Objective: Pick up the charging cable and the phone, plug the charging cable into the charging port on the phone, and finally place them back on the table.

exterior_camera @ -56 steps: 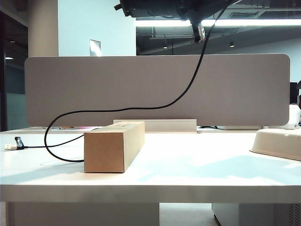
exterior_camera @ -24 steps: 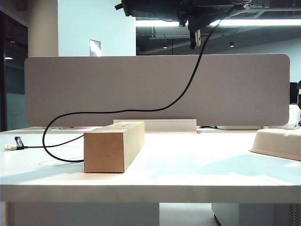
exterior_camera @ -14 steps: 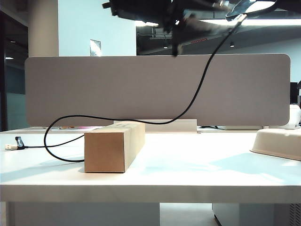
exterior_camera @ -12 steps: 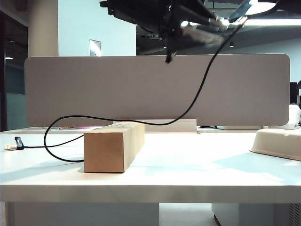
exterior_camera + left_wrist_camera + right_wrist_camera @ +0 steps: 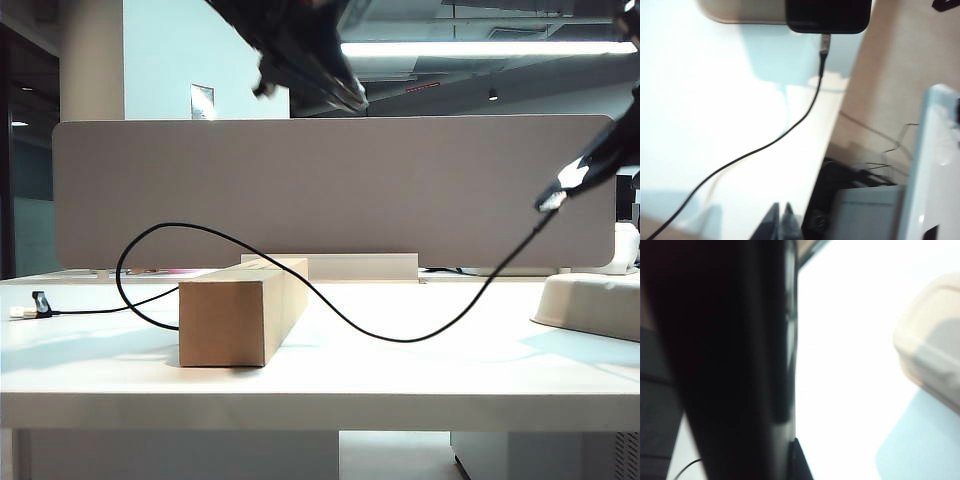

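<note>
Right gripper (image 5: 600, 160) is holding the phone (image 5: 828, 15) clamped aloft, right, charging cable (image 5: 330, 300) plugged in; left gripper (image 5: 780, 220), fingers together, is hovering empty upper left.

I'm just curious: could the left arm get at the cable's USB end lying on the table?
Probably yes. The left gripper hangs shut and empty high above the table; the USB end lies in the open, left of the cardboard box. The right gripper holds the phone at right.
</note>
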You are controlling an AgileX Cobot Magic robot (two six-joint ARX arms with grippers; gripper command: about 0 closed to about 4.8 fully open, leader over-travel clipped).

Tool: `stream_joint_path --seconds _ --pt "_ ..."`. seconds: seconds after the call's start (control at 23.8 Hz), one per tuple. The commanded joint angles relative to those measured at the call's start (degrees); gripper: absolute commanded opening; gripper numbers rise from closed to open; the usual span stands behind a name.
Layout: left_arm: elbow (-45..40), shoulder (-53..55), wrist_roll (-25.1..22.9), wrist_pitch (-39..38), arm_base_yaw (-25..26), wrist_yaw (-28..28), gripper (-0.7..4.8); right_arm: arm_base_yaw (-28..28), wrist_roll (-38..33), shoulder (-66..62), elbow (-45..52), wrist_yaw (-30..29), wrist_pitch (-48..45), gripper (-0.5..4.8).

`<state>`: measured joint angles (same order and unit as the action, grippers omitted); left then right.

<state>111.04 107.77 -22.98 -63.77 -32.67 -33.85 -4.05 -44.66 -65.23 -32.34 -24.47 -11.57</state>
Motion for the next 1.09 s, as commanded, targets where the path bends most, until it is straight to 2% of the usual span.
stream_joint_path --seconds 0.04,0.21,0.55,0.63,0.67,0.76,0.88,0.97,1.01,1.09 --pt "0.20 -2.75 -0.85 -1.31 0.02 6.01 -0.06 0.07 0.98 -3.15 0.15 3.15 -1.88 -0.06" --pt "0.17 -6.34 -2.54 -3.13 0.11 7.28 -0.06 0.04 1.27 -7.58 2.38 6.80 -2.40 -0.06" --pt "0.07 -8.04 -2.58 -4.98 0.26 7.28 -0.06 0.13 1.20 -14.97 2.58 7.34 -3.43 0.01" --pt "0.07 -8.04 -2.58 -4.96 0.26 7.28 -0.06 0.13 1.22 -15.30 2.58 8.07 -3.17 0.39" --pt "0.07 -8.04 -2.58 -4.98 0.26 7.28 -0.06 0.13 1.22 -15.32 2.58 8.52 -3.04 0.97" --pt "0.07 -8.04 -2.58 -5.03 0.26 7.30 -0.06 0.09 1.20 -15.32 2.58 9.57 -2.25 1.43" --pt "0.07 -8.04 -2.67 -5.16 0.26 7.28 -0.06 0.07 1.27 -15.32 2.58 11.41 -0.17 1.50" --pt "0.07 -8.04 -3.19 -5.20 0.28 7.28 -0.06 0.04 1.75 -15.32 2.58 11.74 0.90 2.32" --pt "0.07 -8.04 -3.21 -5.20 0.28 7.28 -0.06 0.04 2.80 -15.30 2.58 11.69 1.05 3.27" --pt "0.07 -8.04 -3.21 -5.20 0.28 7.28 -0.06 0.04 2.95 -15.28 2.56 11.69 2.29 3.96"
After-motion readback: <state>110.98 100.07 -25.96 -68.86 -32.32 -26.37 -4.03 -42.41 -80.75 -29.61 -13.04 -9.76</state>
